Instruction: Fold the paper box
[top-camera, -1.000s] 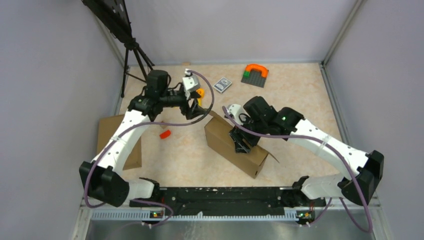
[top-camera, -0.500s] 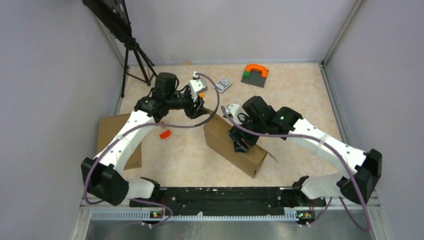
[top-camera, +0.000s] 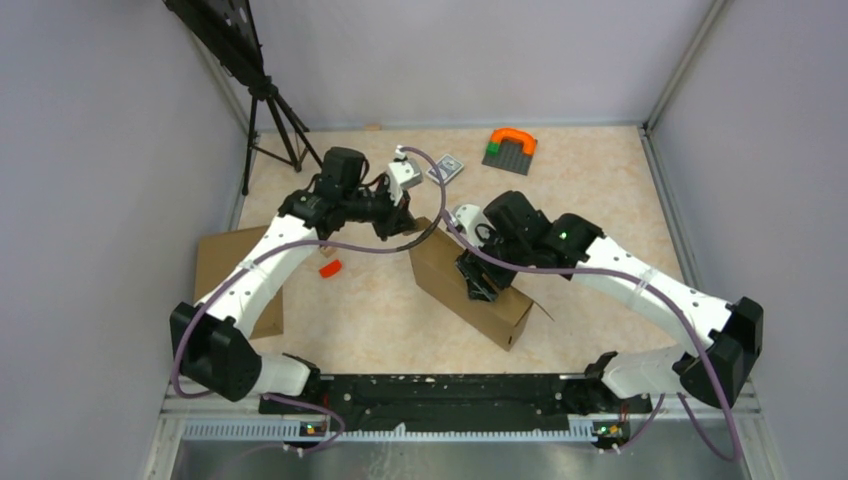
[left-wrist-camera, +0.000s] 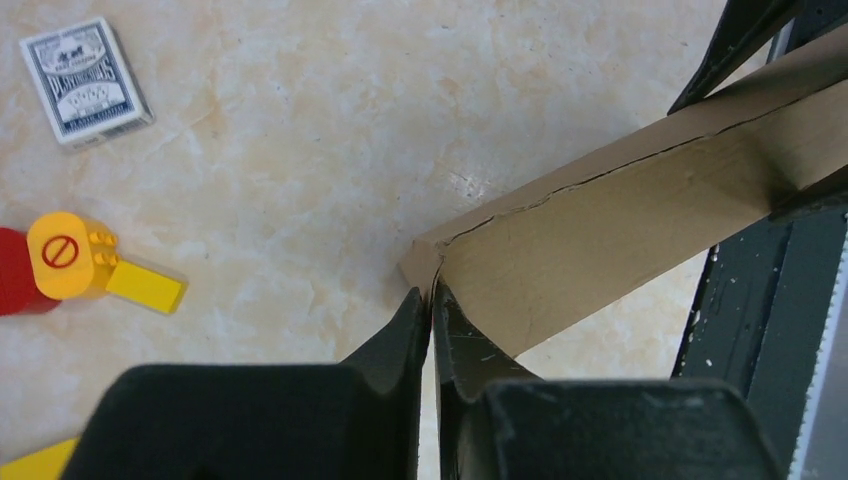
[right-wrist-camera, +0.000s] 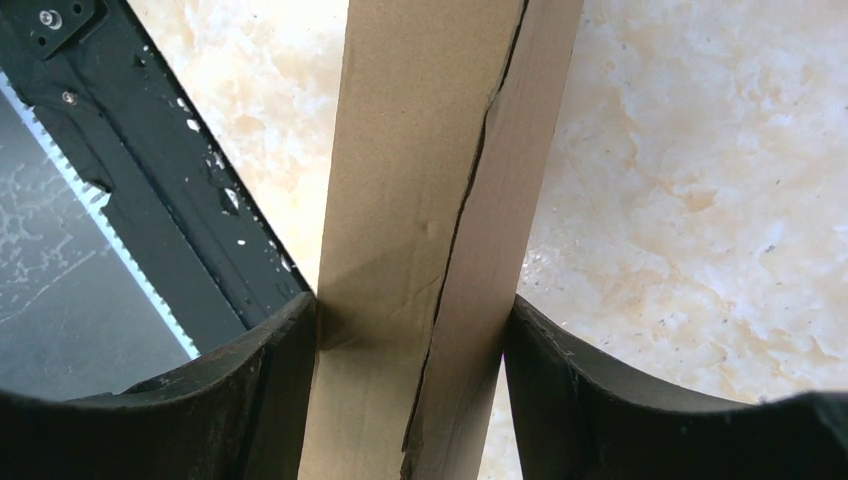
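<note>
- The paper box lies slantwise in the middle of the table, its near end close to the front rail.
- The right gripper clamps across its narrow width, a jaw on each long edge.
- The left gripper has its jaws pressed together at the box's far corner; whether cardboard is caught between them cannot be told.
- The card deck and yellow toy lie beyond that corner, bare table between.

We see the paper box, a plain brown cardboard mailer folded into a shallow rectangular shape, lying diagonally at the centre, far end left, near end right. A small flap juts from its near right corner, and one long seam gapes slightly.
</note>
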